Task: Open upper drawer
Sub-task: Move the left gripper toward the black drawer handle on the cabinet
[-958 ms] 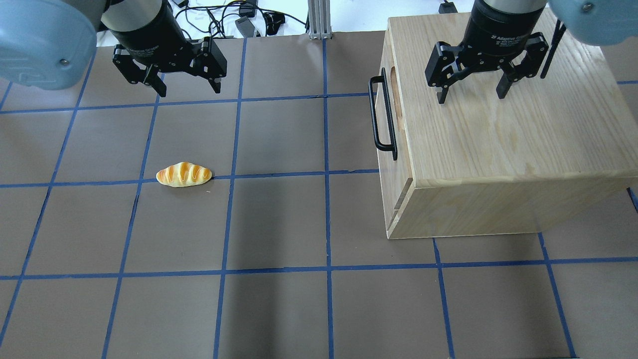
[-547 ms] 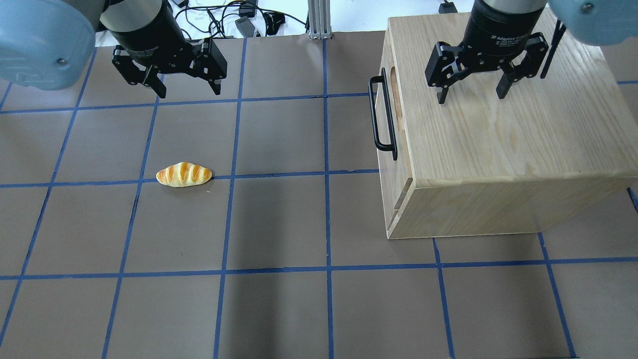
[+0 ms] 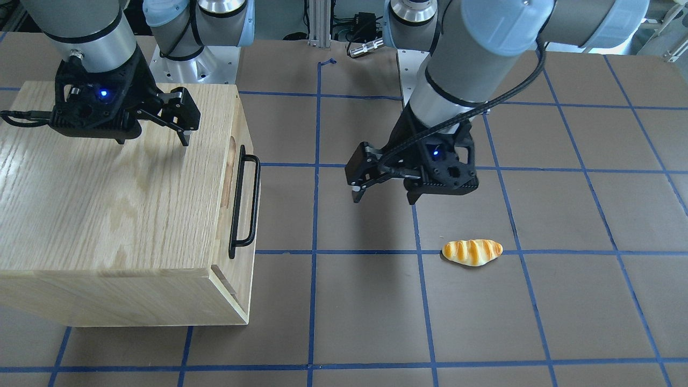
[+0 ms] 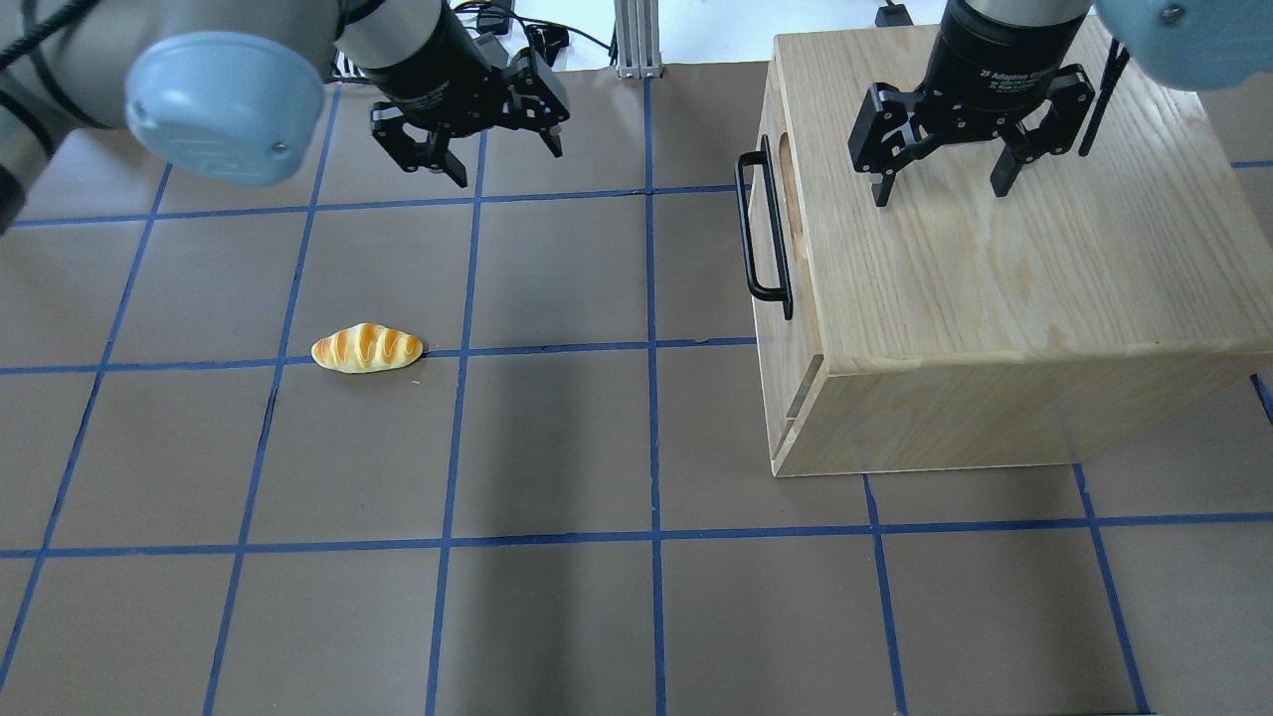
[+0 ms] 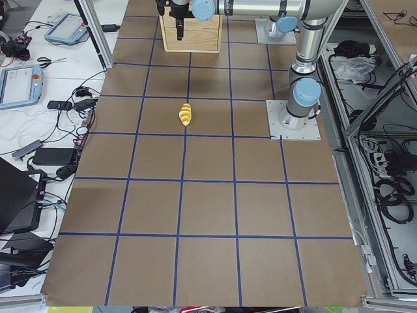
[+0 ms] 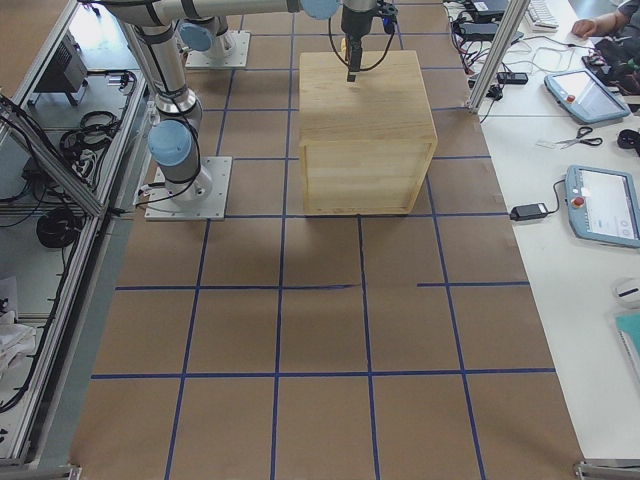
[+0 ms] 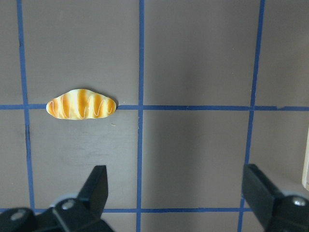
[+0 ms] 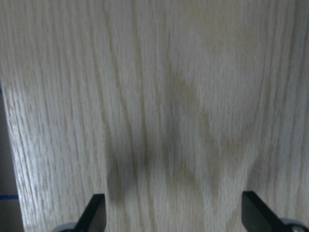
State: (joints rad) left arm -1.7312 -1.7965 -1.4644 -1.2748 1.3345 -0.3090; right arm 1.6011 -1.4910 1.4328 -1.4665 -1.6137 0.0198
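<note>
Upper drawer [image 4: 781, 249] sits shut at the top of the oak cabinet [image 4: 995, 298], its black bar handle [image 4: 753, 234] turned toward the left gripper [image 4: 507, 164]. That gripper hangs spread and empty, well apart from the handle, and we judge its wide jaws suit closing around the bar. The right gripper [image 4: 940, 194], also spread and empty, hovers above the cabinet top with the drawer front to its left, plausibly to steady the box.

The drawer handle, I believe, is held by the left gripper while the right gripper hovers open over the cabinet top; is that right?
Not quite: the left gripper holds nothing and hangs open above the table, apart from the handle, as the overhead view shows. The right gripper does hover open over the cabinet top.
</note>
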